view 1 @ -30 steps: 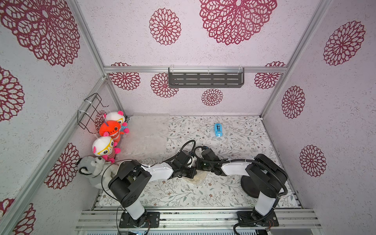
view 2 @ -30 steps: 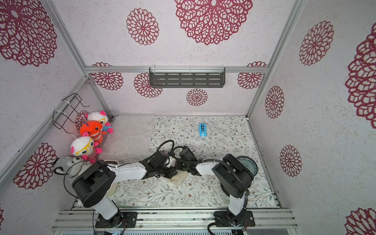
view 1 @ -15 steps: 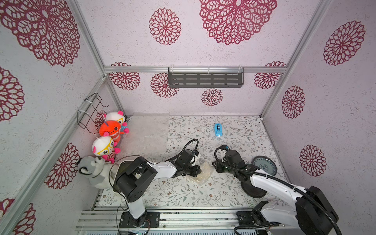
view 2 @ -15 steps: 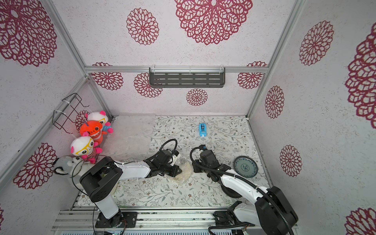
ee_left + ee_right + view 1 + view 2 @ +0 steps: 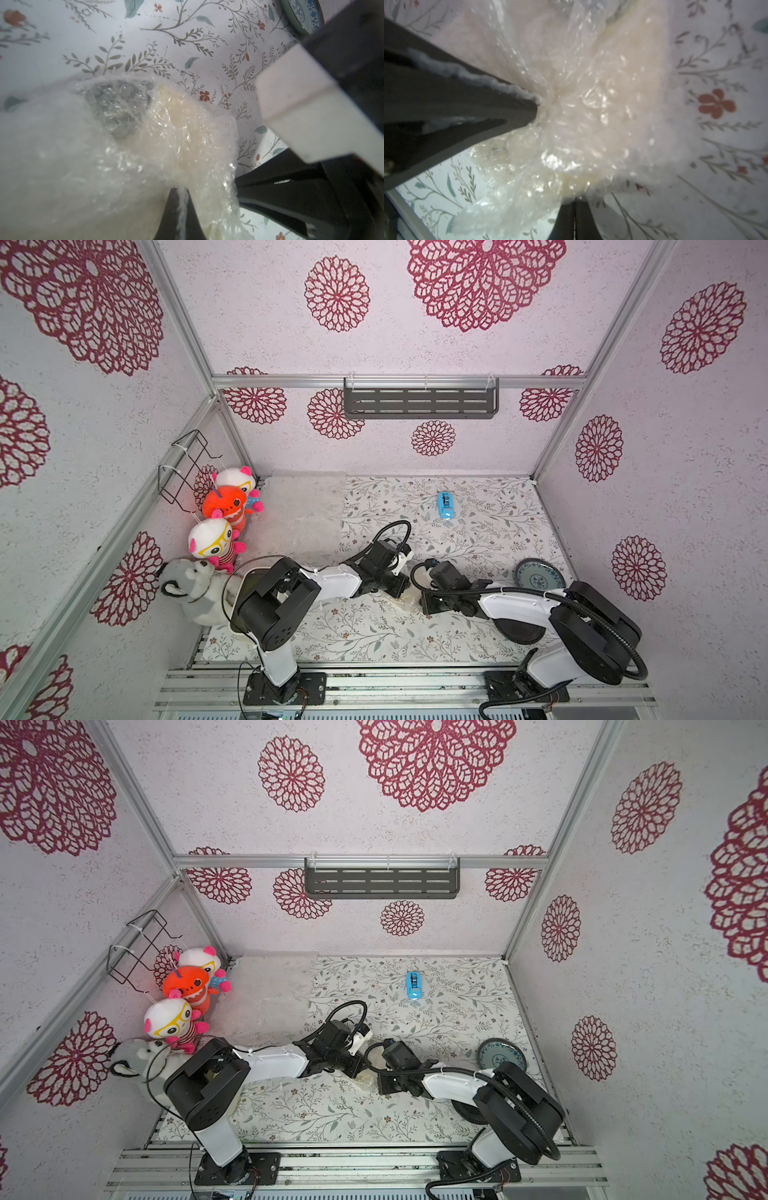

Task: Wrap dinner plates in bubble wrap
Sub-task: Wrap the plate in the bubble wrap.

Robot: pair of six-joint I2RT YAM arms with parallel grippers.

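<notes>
A cream dinner plate [image 5: 623,83] lies bundled in bubble wrap [image 5: 406,600] [image 5: 362,1079] at the middle of the table, showing only as a cream tint through the plastic. My left gripper [image 5: 180,209] [image 5: 400,593] is shut on a fold of that bubble wrap [image 5: 145,145]. Facing it, my right gripper [image 5: 574,209] [image 5: 424,605] is shut on nothing with its tips at the wrap's edge [image 5: 550,158]. The blue-patterned plate [image 5: 540,580] [image 5: 500,1058] lies bare at the right. The black plate [image 5: 519,630] [image 5: 469,1112] is partly hidden under my right arm.
Spare bubble wrap sheets [image 5: 303,510] lie at the back left beside several plush toys [image 5: 216,539]. A blue tape dispenser [image 5: 444,505] sits at the back centre. A wire basket [image 5: 187,468] hangs on the left wall and a grey shelf [image 5: 419,402] on the back wall.
The right arm, which had swung away to the right half a second ago, is back at the bundle with its gripper shut on nothing. The left gripper has kept its hold.
</notes>
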